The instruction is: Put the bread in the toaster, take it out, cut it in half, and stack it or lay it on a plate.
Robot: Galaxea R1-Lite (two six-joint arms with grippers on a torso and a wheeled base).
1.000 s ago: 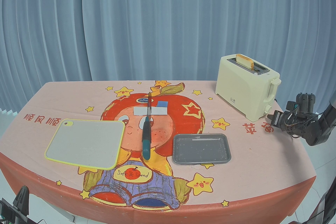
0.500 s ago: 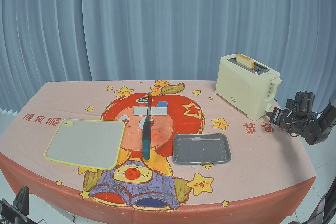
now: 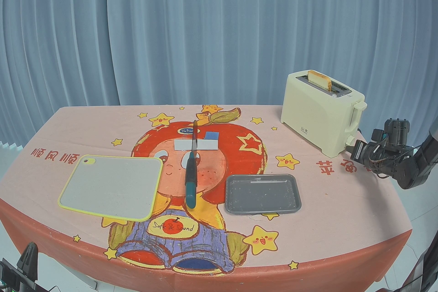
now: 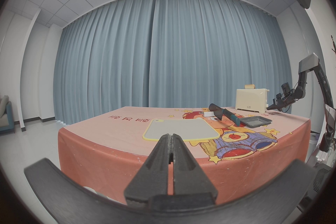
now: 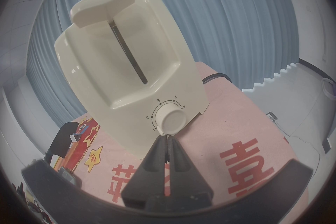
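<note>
— Where do we have our right gripper?
— Fingers pressed together on nothing, tips right at the dial of the toaster.
— And the bread?
— Above and beyond us, upright in the toaster's top slot, poking out.

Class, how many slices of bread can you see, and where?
1. The bread slice pokes up from the top of the toaster, on the far right side of the table. Another could be hidden inside the toaster.

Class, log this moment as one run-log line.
bread in toaster slot | lever up | right tool shut, by dial | left tool shut, off table
</note>
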